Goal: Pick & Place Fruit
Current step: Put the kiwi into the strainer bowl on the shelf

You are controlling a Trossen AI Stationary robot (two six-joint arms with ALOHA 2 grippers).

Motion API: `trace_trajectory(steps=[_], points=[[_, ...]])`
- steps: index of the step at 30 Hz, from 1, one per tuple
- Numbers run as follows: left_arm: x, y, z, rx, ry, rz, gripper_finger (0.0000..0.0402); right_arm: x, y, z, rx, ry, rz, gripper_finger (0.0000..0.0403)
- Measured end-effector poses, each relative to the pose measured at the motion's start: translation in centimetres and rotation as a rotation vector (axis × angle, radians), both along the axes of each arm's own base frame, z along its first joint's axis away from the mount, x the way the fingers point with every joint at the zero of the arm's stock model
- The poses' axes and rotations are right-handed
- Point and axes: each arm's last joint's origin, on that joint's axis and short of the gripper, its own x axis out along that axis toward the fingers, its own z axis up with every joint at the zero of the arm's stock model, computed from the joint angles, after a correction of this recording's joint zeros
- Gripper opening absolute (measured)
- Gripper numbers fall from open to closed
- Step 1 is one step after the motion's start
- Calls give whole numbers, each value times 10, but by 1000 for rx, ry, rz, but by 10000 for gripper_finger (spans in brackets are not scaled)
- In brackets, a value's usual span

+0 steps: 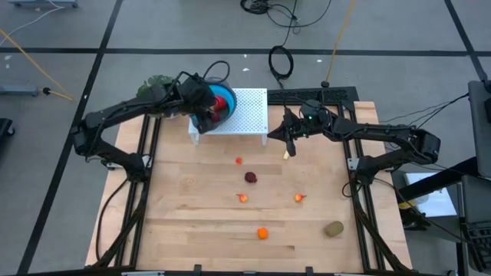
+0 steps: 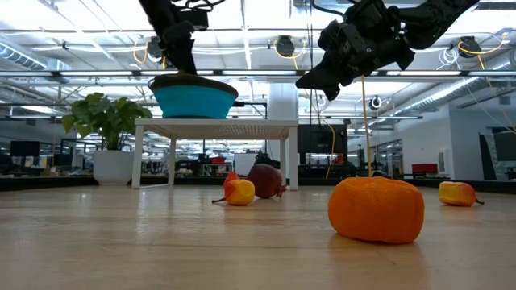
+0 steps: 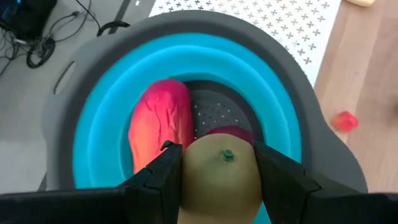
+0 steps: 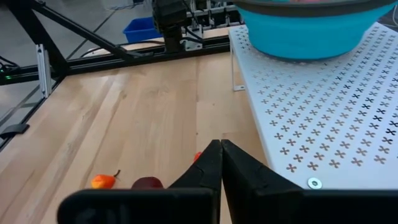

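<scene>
A blue bowl with a grey rim (image 1: 227, 98) stands on a white perforated stand (image 1: 249, 115) at the table's far side. Inside it lie a long red-orange fruit (image 3: 158, 124) and a dark red piece (image 3: 231, 131). My left gripper (image 3: 217, 158) hangs over the bowl, part open around an olive-brown oval fruit (image 3: 219, 177). My right gripper (image 4: 221, 148) is shut and holds nothing, hovering above the table to the right of the stand (image 1: 285, 138). On the wood lie a dark red ball (image 1: 251, 177), an orange ball (image 1: 263, 233), an olive oval (image 1: 333, 228) and tiny orange-red bits (image 1: 243, 198). My left gripper pinches the olive-brown oval by two opposite sides (image 3: 189, 177) between its two fingers (image 3: 163, 171). The fingers come from above, slanting down into the bowl's mouth. The fruit's small green stem end (image 3: 227, 155) faces the camera, and the fruit is held above the pieces in the bowl.
A small cream-coloured piece (image 1: 288, 153) lies on the wood just below my right gripper. A green leafy plant (image 1: 156, 84) stands behind the left arm. Black frame rails (image 1: 360, 207) run along the table's left and right sides. The front half of the wood holds the scattered fruit.
</scene>
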Motion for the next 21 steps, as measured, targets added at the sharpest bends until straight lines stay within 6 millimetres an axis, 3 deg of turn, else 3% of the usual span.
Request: trace_trajectory(steps=[11, 21], points=[[-8, 8, -2, -42, 27, -22, 168, 0, 0, 0, 1, 3, 0, 1], [-3, 11, -12, -58, 78, -55, 168, 0, 0, 0, 15, 0, -5, 1]])
